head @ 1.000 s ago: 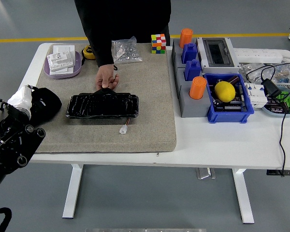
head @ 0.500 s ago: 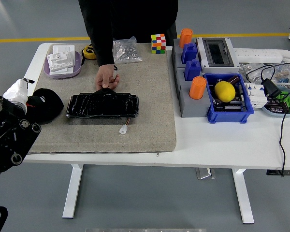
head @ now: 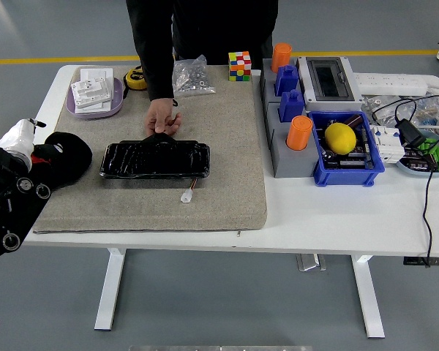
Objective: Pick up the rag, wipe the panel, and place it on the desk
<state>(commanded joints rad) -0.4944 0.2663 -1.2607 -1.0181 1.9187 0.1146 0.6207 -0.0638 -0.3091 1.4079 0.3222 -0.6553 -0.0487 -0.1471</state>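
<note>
robot hand: left robot hand sits at the left edge of the surface; white wrapping hides the fingers, can't tell if it grips. Right one not in view.
rag: black rag lies on the mat right against the robot hand, on its inner side; grip or plain contact, can't tell.
panel: black glossy panel is further inward from the robot hand, past the rag; a person's hand holds its far edge.
risk 1: wipe stroke could bump the person's hand, it's on the panel.
risk 2: the small white connector just by the panel's near edge could snag the rag.
risk 3: loose hold likely drops the rag off the left edge.
purple tray: beyond the robot hand, holds white boxes.
blue bin: far right, holds a yellow ball and small parts.
</note>
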